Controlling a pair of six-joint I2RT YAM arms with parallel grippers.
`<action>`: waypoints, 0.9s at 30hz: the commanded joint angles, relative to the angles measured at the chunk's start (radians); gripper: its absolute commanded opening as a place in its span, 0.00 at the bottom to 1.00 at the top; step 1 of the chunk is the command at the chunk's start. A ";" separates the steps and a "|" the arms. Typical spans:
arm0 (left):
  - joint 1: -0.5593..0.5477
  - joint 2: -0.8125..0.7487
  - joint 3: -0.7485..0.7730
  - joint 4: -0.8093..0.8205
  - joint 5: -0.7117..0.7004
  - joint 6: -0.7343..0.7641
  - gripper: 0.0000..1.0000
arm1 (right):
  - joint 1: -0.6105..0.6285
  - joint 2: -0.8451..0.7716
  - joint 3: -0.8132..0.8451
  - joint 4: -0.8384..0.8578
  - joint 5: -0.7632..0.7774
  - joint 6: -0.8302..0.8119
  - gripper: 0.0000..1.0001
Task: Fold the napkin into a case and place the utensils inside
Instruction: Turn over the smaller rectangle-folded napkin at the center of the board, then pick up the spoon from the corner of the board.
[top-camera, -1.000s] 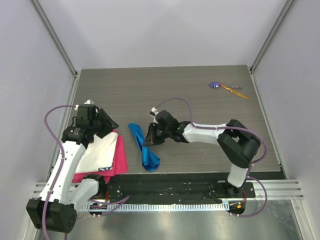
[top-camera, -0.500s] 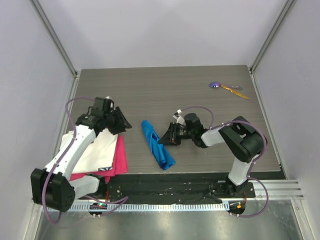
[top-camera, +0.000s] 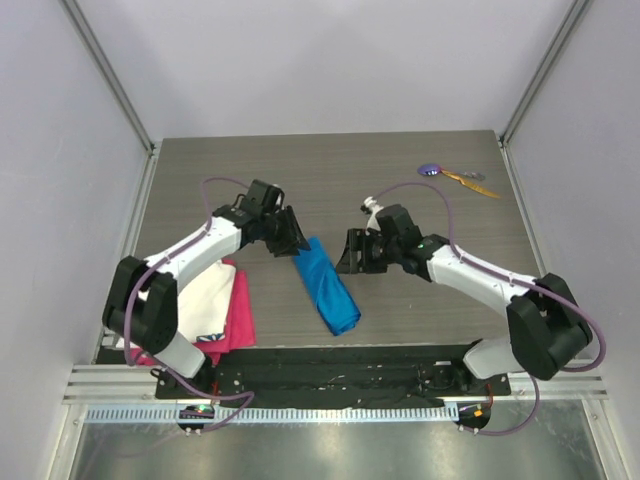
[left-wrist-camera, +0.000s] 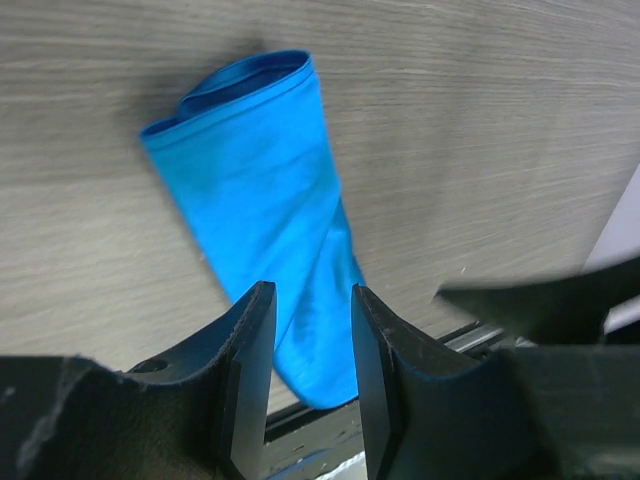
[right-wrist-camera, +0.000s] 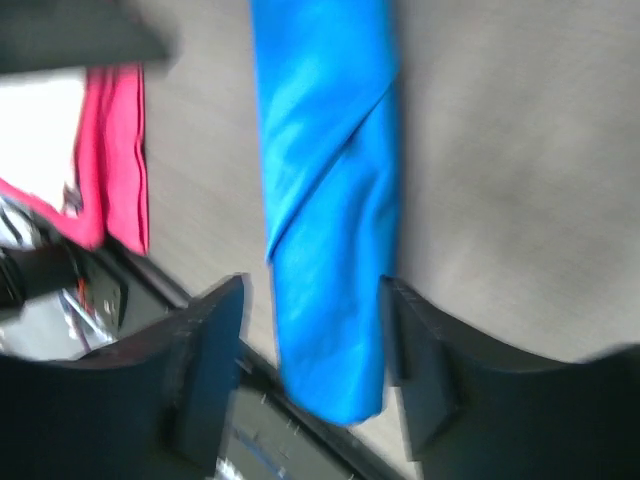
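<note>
The napkin (top-camera: 328, 287) lies folded in a narrow strip near the middle of the table's (top-camera: 440, 300) near edge. The left gripper (top-camera: 296, 243) and the right gripper (top-camera: 351, 252) flank its far end, jaws parted and empty. The utensils (top-camera: 455, 175) lie near the far right corner.

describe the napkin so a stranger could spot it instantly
On the grey table, look near the front edge, mid-width. The napkin is a narrow folded strip lying diagonally and the only bright blue thing there; the white cloth and pink cloth lie stacked to its left.
</note>
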 joint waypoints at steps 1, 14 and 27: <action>-0.023 0.061 0.056 0.111 0.036 -0.030 0.40 | 0.169 -0.053 -0.022 -0.121 0.133 0.046 0.56; -0.022 0.215 0.079 0.134 -0.093 0.016 0.34 | 0.226 -0.119 -0.250 0.088 0.123 0.203 0.10; -0.040 -0.083 0.090 0.031 -0.024 0.141 0.50 | -0.235 -0.026 0.159 -0.181 0.447 0.198 0.73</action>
